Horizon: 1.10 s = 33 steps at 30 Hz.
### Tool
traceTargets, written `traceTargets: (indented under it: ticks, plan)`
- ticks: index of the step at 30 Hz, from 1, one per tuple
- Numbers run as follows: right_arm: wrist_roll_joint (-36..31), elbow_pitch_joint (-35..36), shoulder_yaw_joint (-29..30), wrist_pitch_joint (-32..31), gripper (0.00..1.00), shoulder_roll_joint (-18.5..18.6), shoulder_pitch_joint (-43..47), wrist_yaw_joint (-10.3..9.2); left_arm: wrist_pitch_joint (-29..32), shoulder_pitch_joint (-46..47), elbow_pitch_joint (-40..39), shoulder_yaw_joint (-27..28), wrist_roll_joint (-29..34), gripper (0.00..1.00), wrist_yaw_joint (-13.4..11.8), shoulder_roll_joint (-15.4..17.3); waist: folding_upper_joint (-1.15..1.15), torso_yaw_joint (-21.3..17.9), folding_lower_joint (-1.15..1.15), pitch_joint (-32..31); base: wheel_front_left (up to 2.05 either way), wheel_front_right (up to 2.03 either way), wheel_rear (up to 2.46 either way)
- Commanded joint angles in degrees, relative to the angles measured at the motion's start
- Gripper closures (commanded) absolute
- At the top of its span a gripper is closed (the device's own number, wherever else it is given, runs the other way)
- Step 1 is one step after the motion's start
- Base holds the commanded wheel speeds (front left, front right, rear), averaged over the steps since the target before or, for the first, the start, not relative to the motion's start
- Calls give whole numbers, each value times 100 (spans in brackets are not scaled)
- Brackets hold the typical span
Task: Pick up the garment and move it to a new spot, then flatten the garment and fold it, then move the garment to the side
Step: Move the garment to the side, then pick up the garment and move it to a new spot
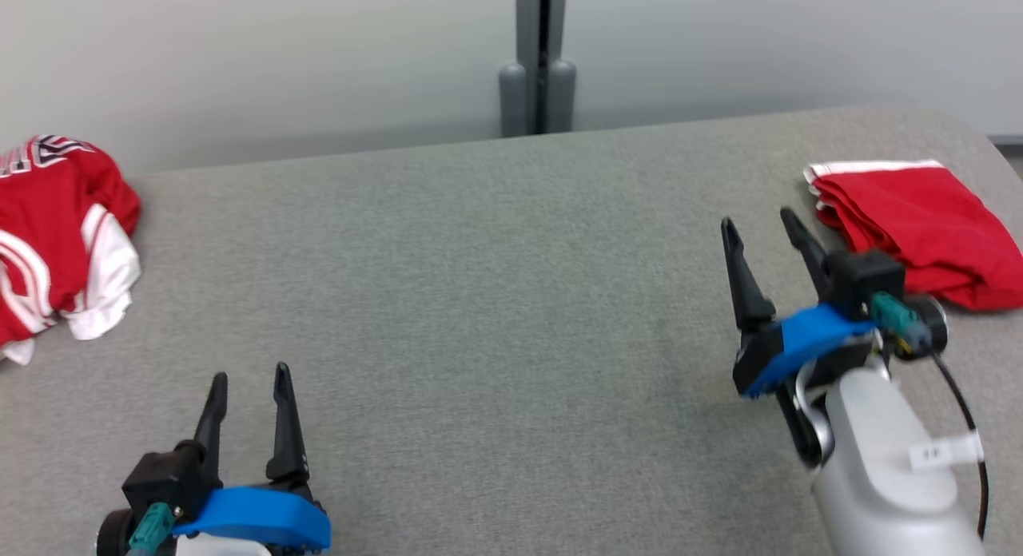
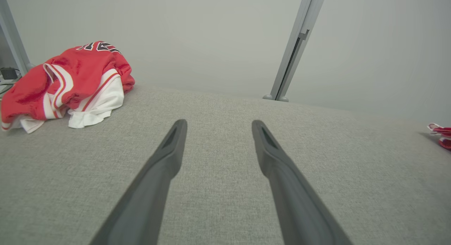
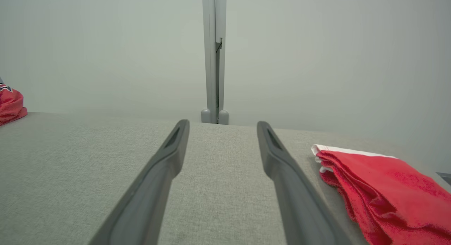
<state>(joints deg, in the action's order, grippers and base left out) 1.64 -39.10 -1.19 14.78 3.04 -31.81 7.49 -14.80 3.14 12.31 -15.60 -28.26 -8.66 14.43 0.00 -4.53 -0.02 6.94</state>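
A grey fabric-covered bench [image 1: 495, 300] spans the whole head view, its far edge meeting a pale wall [image 1: 280, 53]; a grey upright post [image 1: 537, 61] stands against that wall behind the middle of the bench; at the bench's far left lies a crumpled garment [image 1: 48, 228], red with white panels and stripes and dark lettering on top, bunched in a loose heap; at the far right, well apart from it, lies a folded garment [image 1: 919, 220], red with a white band along its far edge, flat in neat layers near the bench's rounded corner; the right end effector [image 1: 757, 218] hangs over the bench just beside the folded garment's left edge, not touching it, its jaws spread wide and holding nothing; the left end effector [image 1: 251, 372] sits low at the near left, well apart from the crumpled garment, its jaws likewise parted and empty, with bare bench between them in its wrist view.
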Motion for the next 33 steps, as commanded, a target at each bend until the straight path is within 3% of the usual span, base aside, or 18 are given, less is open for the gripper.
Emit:
traceTargets:
  ticks: [1, 8, 14, 33]
  plan:
    - [75, 82, -36, 24, 0, -12, 162, 1, -21, -29, 13, 2, -37, 0, 17, 10, 0, 30, 2, -26, 0, 0, 0]
    - [466, 1095, -456, 44, 0, -7, 1536, 1, -31, -321, 119, -161, -24, 0, 115, -86, 0, 337, 2, -323, 0, 0, 0]
    - [691, 1582, -391, 46, 0, -8, 2332, 1, 42, -415, 109, -287, 18, 0, 79, -77, 0, 517, 2, -461, 0, 0, 0]
    - [805, 1887, -404, 49, 0, -11, 2705, 1, 145, -548, 21, -423, -29, 0, 27, -28, 0, 495, 2, -535, 0, 0, 0]
